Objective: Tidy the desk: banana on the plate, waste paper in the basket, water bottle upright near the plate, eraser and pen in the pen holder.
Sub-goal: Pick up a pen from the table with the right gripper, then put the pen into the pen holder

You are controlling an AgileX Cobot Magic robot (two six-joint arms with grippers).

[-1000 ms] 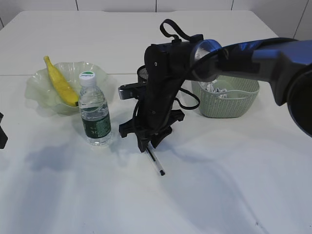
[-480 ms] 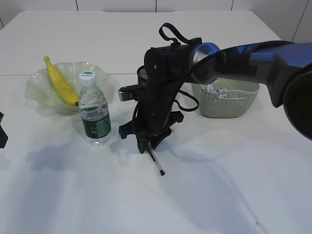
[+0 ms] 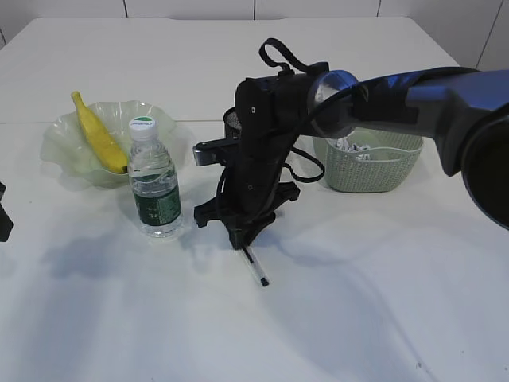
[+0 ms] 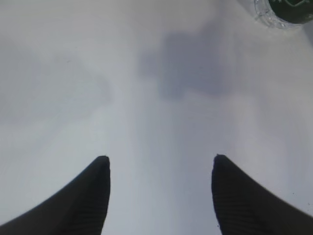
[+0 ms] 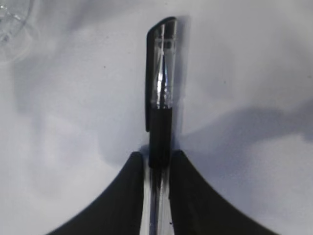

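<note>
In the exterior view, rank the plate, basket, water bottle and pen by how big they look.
1. plate and basket: look alike, can't separate
2. water bottle
3. pen, partly hidden by the right tool

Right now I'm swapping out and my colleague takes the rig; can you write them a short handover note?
Right gripper: shut on the pen, which lies on the table.
Left gripper: open, holding nothing, over bare table.
Done: banana on the plate; water bottle upright beside the plate; crumpled paper in the basket.
Left: lift the pen into the pen holder, mostly hidden behind the right arm. The eraser is not visible, so check whether it is already in the holder.
</note>
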